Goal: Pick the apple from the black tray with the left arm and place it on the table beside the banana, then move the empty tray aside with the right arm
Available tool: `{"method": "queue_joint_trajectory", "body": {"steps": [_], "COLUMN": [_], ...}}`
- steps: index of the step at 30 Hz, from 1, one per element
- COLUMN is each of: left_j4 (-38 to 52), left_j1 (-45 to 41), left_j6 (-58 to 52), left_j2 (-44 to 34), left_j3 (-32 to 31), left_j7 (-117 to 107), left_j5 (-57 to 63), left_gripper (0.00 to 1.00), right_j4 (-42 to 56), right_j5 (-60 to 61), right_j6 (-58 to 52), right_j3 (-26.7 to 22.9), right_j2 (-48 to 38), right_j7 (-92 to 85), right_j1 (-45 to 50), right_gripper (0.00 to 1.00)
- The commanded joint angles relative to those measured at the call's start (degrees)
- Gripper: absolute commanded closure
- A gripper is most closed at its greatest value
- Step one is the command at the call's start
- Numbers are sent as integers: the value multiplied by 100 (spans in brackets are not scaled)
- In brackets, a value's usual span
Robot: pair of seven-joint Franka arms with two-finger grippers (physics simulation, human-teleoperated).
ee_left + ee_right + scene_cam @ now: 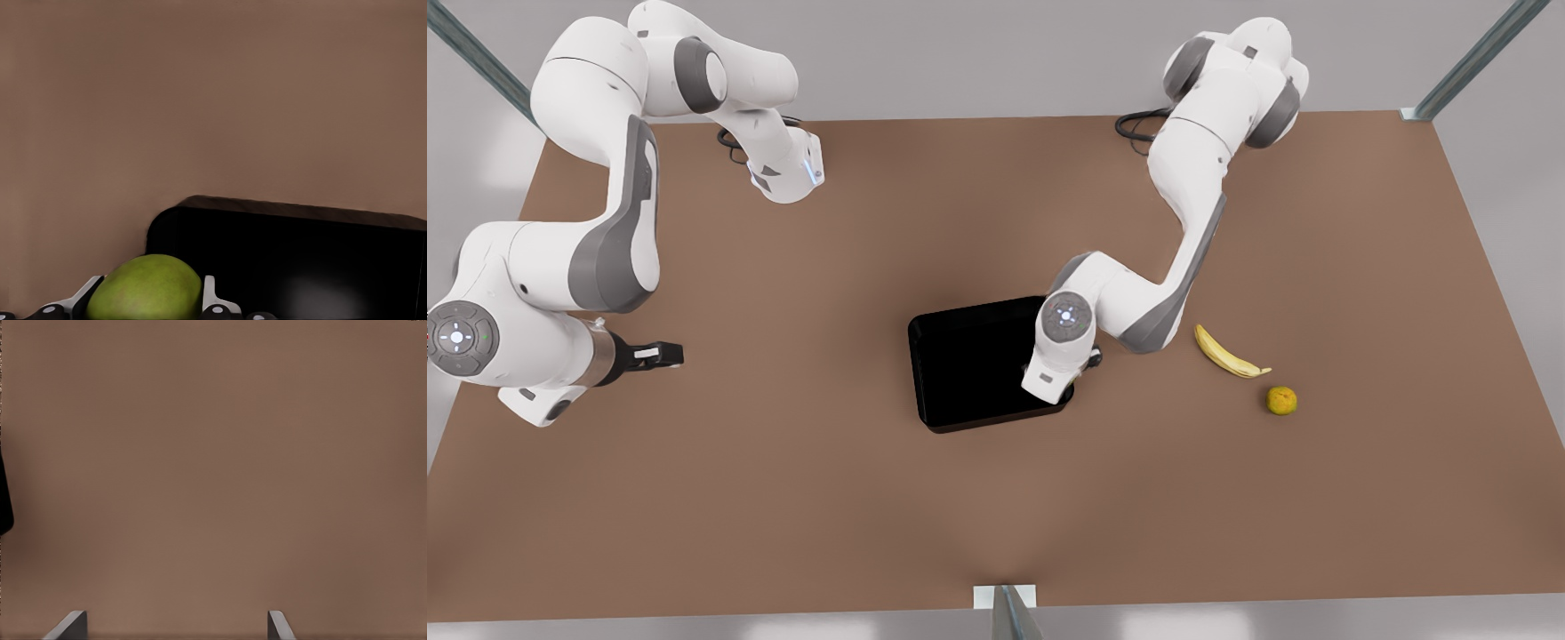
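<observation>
My left gripper (1060, 391) hangs over the near right corner of the glossy black tray (969, 364), which lies mid-table. In the left wrist view its fingers (210, 297) are shut on the yellow-green apple (145, 290), with the tray's rim (280, 208) beyond. The hand hides the apple in the front view. The slim yellow banana (1230, 354) lies on the brown table (800, 498), to the front view's right of the tray. My right gripper (663, 354) waits at the front view's left, well off the tray. Its fingers (70, 625) stand open over bare table (213, 467).
A small round orange-yellow fruit (1281, 400) sits just past the banana's dark tip. Both arm bases stand at the table's far edge. Metal posts mark the far corners and the middle of the near edge (1009, 613). A dark shape (4, 500) touches the right wrist view's edge.
</observation>
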Motion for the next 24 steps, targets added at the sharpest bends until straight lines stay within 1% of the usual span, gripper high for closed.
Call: {"method": "queue_joint_trajectory", "body": {"steps": [1, 2, 3, 4, 5, 7, 8, 9, 10, 11, 12, 14, 15, 16, 17, 18, 19, 20, 21, 22, 23, 24], "left_j4": [-3, -3, -12, -12, -20, -20, -20, -12, -12, -12, -12, -12, -12, -12, -12, -12, -12, -3, 190, 366, 270, 208], "left_j1": [483, 694, 1107, 1344, 1503, 1907, 2101, 2127, 2127, 2127, 2127, 2127, 2127, 2127, 2127, 2127, 2127, 2101, 2083, 2267, 2365, 2373], "left_j6": [-1771, -1771, -1753, -1710, -1622, -1490, -1288, -1200, -1156, -1112, -1112, -1033, -1033, -1033, -1033, -1033, -1033, -1033, -1041, -1033, -1059, -1059], "left_j2": [-174, -157, -104, -69, 98, 344, 573, 819, 960, 1056, 1083, 1127, 1118, 1101, 1100, 1100, 1074, 987, 670, 196, -533, -1043], "left_j3": [28, 37, 45, 45, 72, 89, 89, 89, 89, 89, 89, 98, 98, 98, 98, 98, 98, 89, 28, 80, 89, 89], "left_j7": [3974, 4307, 4932, 5239, 5477, 5978, 6119, 6119, 6128, 6119, 6128, 6119, 6102, 6075, 6058, 6049, 6005, 5523, 4907, 4880, 4485, 4423], "left_j5": [-181, -155, -137, -137, -120, 117, 126, 118, 91, 100, 109, 135, 135, 135, 144, 144, 153, 197, 153, -505, -629, -665], "left_gripper": [26, 26, 26, 26, 26, 26, 26, 26, 26, 26, 26, 26, 24, 0, 0, 0, 0, 0, 0, 0, 0, 0], "right_j4": [25, 43, 60, 60, 60, 34, -325, -1178, -1240, -1590, -3344, -3666, -3850, -4017, -4044, -4000, -3983, -3948, -3921, -3728, -3640, -3640], "right_j5": [36, 36, 133, 378, 379, 388, 519, 907, 915, 924, 994, 1223, 1223, 1240, 1467, 1679, 1671, 1645, 1618, 1583, 1592, 1583], "right_j6": [-18, -9, 26, 70, 87, 149, -123, 165, 307, 683, 2367, 2960, 3356, 3541, 3690, 4129, 4375, 4526, 4596, 4605, 4719, 4807], "right_j3": [46, 46, 116, 388, 617, 626, 714, 723, 731, 749, 749, 793, 784, 793, 793, 784, 793, 793, 784, 784, 793, 793], "right_j2": [-9, -9, -9, -9, 0, 44, -26, -395, -448, -579, -1544, -1468, -1406, -1389, -1249, -932, -818, -729, -686, -501, -308, -246], "right_j7": [796, 1737, 2565, 3004, 3582, 4033, 3972, 3919, 3901, 3945, 3963, 4190, 4349, 4690, 4929, 5543, 5589, 5571, 5527, 5361, 5158, 5149], "right_j1": [638, 1174, 1676, 1685, 1790, 2001, 2019, 1984, 1984, 2019, 2019, 2028, 2028, 2036, 2080, 2072, 2072, 2063, 2063, 2054, 2054, 2054], "right_gripper": [0, 0, 0, 0, 0, 0, 3, 15, 2, 0, 0, 0, 0, 0, 0, 0, 0, 0, 0, 0, 0, 0]}}
